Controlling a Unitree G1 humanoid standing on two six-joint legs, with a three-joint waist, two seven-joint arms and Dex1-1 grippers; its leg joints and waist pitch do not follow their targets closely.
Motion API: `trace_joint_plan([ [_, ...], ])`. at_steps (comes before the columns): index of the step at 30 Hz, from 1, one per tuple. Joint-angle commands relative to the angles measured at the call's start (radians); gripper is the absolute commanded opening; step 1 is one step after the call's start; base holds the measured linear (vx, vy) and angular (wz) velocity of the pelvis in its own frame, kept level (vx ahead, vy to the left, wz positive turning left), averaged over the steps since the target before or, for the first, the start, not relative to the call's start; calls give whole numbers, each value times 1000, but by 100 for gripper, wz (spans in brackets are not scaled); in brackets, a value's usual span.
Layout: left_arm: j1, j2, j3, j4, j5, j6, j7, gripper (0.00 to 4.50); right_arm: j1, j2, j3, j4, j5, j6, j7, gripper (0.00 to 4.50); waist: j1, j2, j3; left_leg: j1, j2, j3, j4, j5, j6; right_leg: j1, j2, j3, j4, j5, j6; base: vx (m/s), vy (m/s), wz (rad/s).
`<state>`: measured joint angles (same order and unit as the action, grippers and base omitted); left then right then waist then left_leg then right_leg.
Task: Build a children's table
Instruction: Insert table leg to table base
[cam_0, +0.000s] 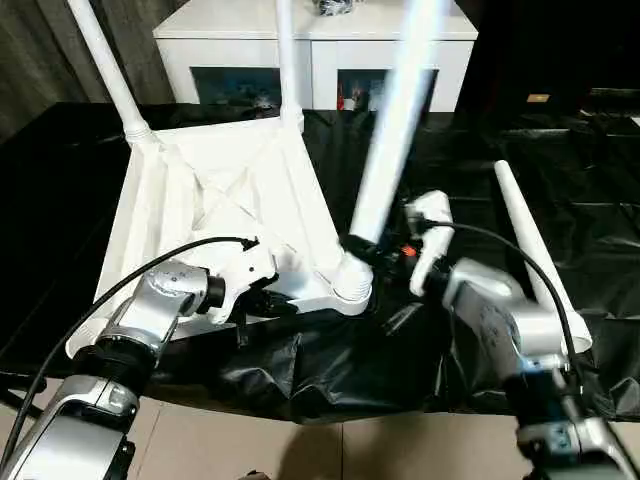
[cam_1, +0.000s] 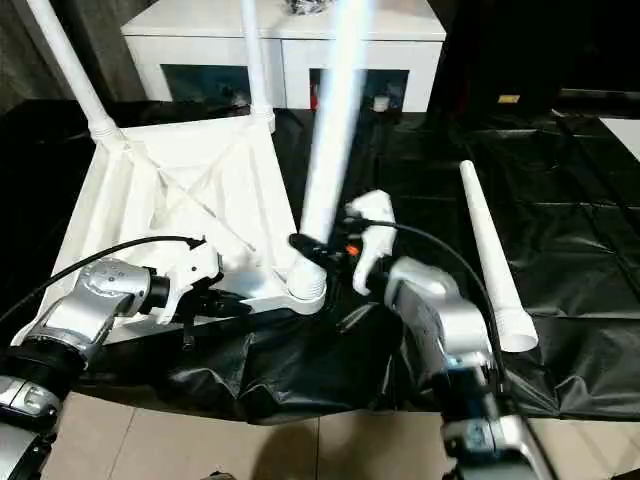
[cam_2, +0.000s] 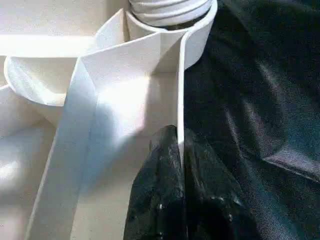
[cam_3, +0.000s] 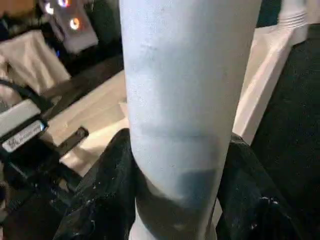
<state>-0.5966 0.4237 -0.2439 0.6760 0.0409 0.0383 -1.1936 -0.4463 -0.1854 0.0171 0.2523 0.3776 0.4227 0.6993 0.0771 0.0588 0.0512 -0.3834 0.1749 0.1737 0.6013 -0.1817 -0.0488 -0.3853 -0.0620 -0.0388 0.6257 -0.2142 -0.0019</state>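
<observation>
Left eye view: the right tool clamps the third leg just above the near corner socket of the upturned table top, leg axis rising steeply. The left tool pinches the top's near rim. A fourth leg lies on the black worktop, nearest the right arm.

We have two silver metallic forearms with rounded casings, each trailed by a thin black cable, ending in white plastic wrist housings and black two-fingered grippers; an orange-red spot marks our right wrist.
</observation>
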Motion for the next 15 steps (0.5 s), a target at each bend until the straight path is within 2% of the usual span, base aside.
trace_joint_plan([
  [1,7,11,23,-8,-12,-5,31,0,52,-2,11,55,-31,0,-11,183,2,2,-70,21,55,-19,-74,-176,14,40,-86,41,-63,1,-268,0,0,0],
  [2,7,11,26,-7,-11,-10,39,0,64,1,11,56,-33,-16,-13,183,3,2,-69,22,55,-19,-75,-188,12,39,-86,41,-64,-11,-267,0,0,0],
  [3,4,10,30,-4,-11,-15,47,0,79,4,11,52,-39,-39,-18,183,4,12,-70,22,55,-20,-75,-196,7,39,-88,41,-63,-18,-266,0,0,0],
  [4,3,10,32,-3,-12,-17,51,0,86,5,12,50,-42,-52,-22,183,1,6,-68,22,55,-20,-77,-211,3,39,-86,42,-67,-30,-264,0,0,0],
  [5,0,9,34,0,-13,-17,53,0,101,11,6,47,-43,-73,-32,183,2,12,-67,23,55,-21,-79,-228,-4,37,-87,41,-68,-50,-262,0,0,0],
  [6,-4,10,35,3,-12,-19,57,0,120,18,-1,46,-52,-106,-49,183,0,10,-66,23,54,-21,-80,-238,-6,37,-85,42,-70,-60,-261,0,0,0],
  [7,-6,10,36,5,-11,-20,59,0,131,22,-3,45,-58,-123,-57,183,0,15,-66,23,55,-22,-82,-250,-13,37,-87,42,-72,-70,-258,0,0,0],
  [8,-8,10,37,7,-11,-21,60,0,136,25,-4,44,-59,-130,-60,183,-1,12,-67,24,55,-23,-82,-253,-15,38,-86,42,-71,-67,-258,0,0,0],
  [9,-9,10,38,9,-12,-22,61,0,140,28,-6,42,-59,-133,-63,183,0,22,-68,24,54,-25,-82,-254,-17,38,-86,41,-69,-63,-258,0,0,0],
  [10,-11,11,39,11,-12,-23,62,0,148,31,-3,37,-65,-144,-68,183,-3,18,-67,24,55,-24,-83,-258,-15,37,-84,41,-70,-54,-262,0,0,0],
  [11,-14,11,39,14,-12,-24,62,0,166,34,6,25,-75,-164,-75,183,0,34,-68,25,54,-26,-82,-262,-19,36,-85,41,-67,-50,-262,0,0,0],
  [12,-15,12,38,15,-12,-24,61,0,177,32,17,16,-87,-173,-78,182,-2,27,-67,23,54,-25,-83,-271,-20,37,-84,41,-70,-39,-261,0,0,0],
  [13,-16,13,36,17,-11,-25,60,0,184,28,31,9,-97,-177,-76,182,0,30,-69,23,53,-26,-82,-260,-18,40,-84,40,-67,-19,-261,0,0,0],
  [14,-16,13,35,18,-10,-26,60,0,189,26,39,4,-104,-180,-75,182,-2,27,-68,21,52,-26,-83,-257,-12,41,-83,39,-68,-12,-261,0,0,0],
  [15,-17,14,32,18,-10,-28,56,0,199,14,71,-18,-124,-181,-65,182,-3,28,-67,21,52,-26,-83,-261,-11,40,-82,39,-68,-20,-260,0,0,0],
])
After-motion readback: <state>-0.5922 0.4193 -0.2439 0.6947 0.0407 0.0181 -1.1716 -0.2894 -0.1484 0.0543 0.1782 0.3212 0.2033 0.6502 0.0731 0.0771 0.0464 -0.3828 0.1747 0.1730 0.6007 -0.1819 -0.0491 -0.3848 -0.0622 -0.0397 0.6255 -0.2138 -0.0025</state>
